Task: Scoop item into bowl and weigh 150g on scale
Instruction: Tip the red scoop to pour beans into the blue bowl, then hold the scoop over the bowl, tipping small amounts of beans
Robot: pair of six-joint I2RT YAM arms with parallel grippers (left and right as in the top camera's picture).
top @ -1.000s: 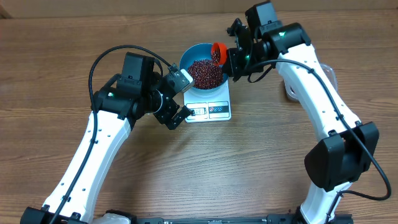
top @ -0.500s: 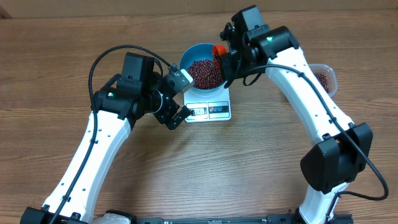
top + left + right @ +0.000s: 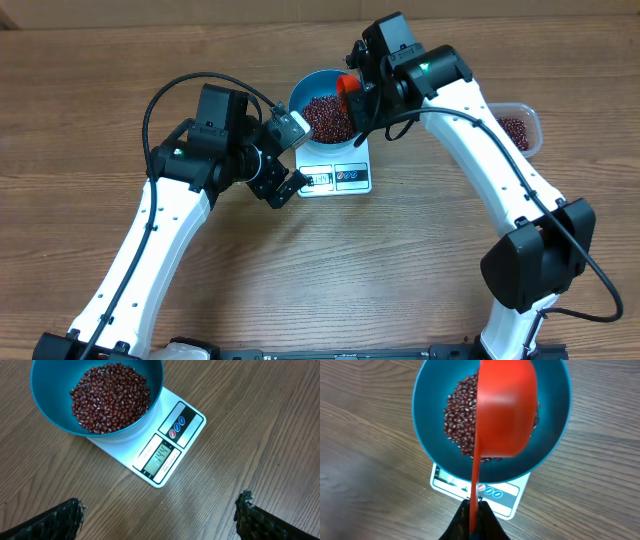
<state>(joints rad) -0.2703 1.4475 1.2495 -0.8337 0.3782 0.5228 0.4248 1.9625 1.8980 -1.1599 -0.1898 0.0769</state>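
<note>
Sensibly, the bowl (image 3: pixel 50 385) sits on the scale (image 3: pixel 165 450), so each added bean registers at once; the display reads 144, just short of target. The beans (image 3: pixel 111 397) lie heaped in that bowl. The right pincer (image 3: pixel 474 515) is clamped on the handle of a red scoop (image 3: pixel 506 407), tipped above the scale so spills land inside; whether it holds any beans is hidden. The left pincer (image 3: pixel 159 519) hangs spread wide, empty, near the scale's display edge, probably to keep its camera on the reading. A clear tub (image 3: pixel 515 130) of spare beans stands well apart from the scale.
</note>
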